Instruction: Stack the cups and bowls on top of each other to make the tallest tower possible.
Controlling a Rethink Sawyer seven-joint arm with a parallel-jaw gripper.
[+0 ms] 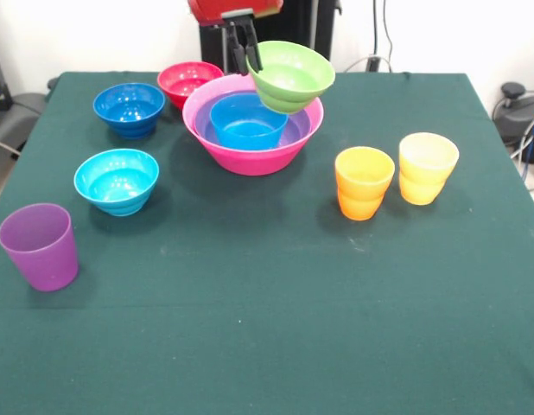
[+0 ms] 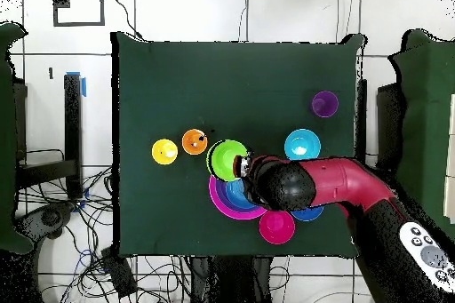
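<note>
My gripper (image 1: 246, 59) is shut on the rim of the lime green bowl (image 1: 293, 76) and holds it tilted in the air, over the near right edge of the tower. The tower is the hot-pink bowl (image 1: 250, 157) with the large purple bowl (image 1: 299, 130) and the mid blue bowl (image 1: 248, 121) nested inside. In the overhead view the green bowl (image 2: 226, 159) sits at the tip of my gripper (image 2: 244, 166), beside the pink bowl (image 2: 222, 207). The orange cup (image 1: 364, 181) and yellow cup (image 1: 427, 167) stand to the right. The purple cup (image 1: 40, 245) stands near left.
The dark blue bowl (image 1: 129, 109) and small red-pink bowl (image 1: 189, 82) stand left of the tower at the far side. The cyan bowl (image 1: 117, 180) stands nearer, on the left. My arm (image 2: 329, 184) covers most of the dark blue bowl in the overhead view.
</note>
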